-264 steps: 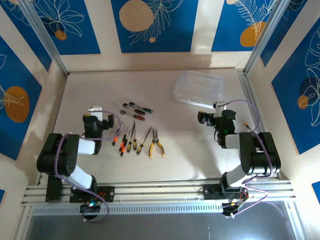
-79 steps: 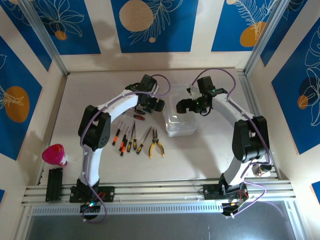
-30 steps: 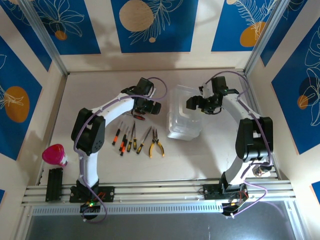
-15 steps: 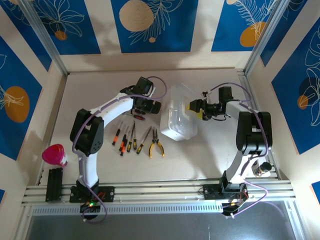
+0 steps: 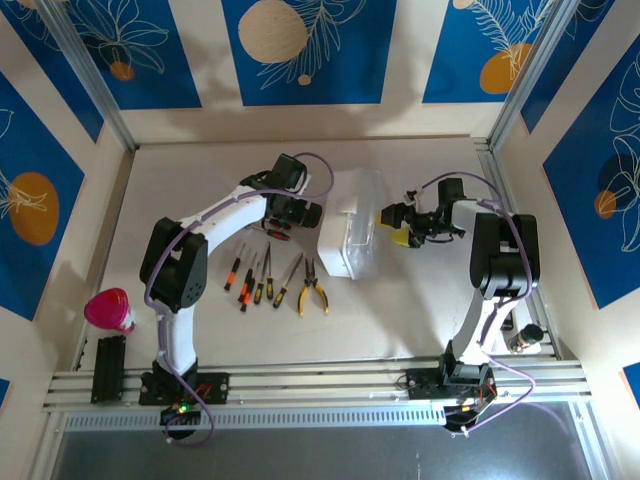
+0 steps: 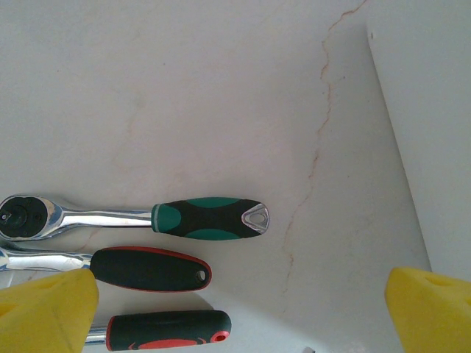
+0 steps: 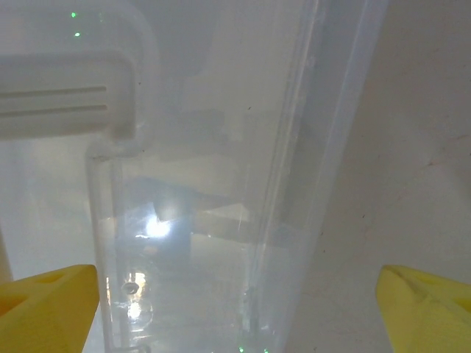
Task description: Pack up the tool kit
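**A:** Starting with the left claw (image 5: 300,212). Spread all the way, right?

**B:** Yep. Hanging over the table (image 5: 200,180) with both yellow pads (image 6: 44,309) flung wide and clamped on nothing. Straight ahead of it in the wrist view: a green-handled ratchet wrench (image 6: 147,218). Then a red-and-black handle (image 6: 151,269) closer in toward the left-hand pad. Then a black-and-red handle (image 6: 165,331) lowest of all, in between the pads.

**A:** And the right claw (image 5: 396,225)?

**B:** Gaping too, pads out at the two bottom corners of its own wrist view. Aimed square at the clear case (image 5: 350,235), with the white handle (image 7: 59,95) up above the left-hand pad. Definitely not squeezing it. Honestly can't tell touching from just shy of the case wall in these shots, too much glare through the plastic.

**A:** So, kit whereabouts relative to the claws?

**B:** Case parked between the two claws, just beside each. Yellow-handled pliers (image 5: 313,290) and a row of small screwdrivers (image 5: 258,283) flat on the table, back toward the bases from the left claw and apart from the case. Ratchet handles right under that same claw. Pink cup (image 5: 110,310) way out past the left arm's elbow, well apart from both claws.
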### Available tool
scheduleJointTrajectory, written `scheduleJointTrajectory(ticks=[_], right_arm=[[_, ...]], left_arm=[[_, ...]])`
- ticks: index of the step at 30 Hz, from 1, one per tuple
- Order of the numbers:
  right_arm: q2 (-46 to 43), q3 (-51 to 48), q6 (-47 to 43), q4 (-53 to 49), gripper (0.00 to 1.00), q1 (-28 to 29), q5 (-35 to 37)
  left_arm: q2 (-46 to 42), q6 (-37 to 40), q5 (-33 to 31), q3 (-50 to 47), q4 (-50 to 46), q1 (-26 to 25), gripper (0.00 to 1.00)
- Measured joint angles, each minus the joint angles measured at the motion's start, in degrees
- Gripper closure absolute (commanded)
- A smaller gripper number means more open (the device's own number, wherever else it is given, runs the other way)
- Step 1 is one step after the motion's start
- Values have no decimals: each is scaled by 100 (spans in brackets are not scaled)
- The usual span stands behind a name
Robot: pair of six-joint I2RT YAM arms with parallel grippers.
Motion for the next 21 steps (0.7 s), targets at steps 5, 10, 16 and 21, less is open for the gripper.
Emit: scheduleJointTrajectory(ticks=[5,10,16,21], right_arm=[[-50,144,-44,-175,2,0,162],[-348,275,-9,-481,1,-9,619],[-1016,433,138,-914,1,-81,1285],[-1513,525,326,-1119,1,-37,1729]], left_arm=[[0,0,0,0,-7,0,0],[-9,-22,0,0,-33,15,0],[-188,-227,225,44,-221,149,0],[-334,-221,503,378,-437,227,0]])
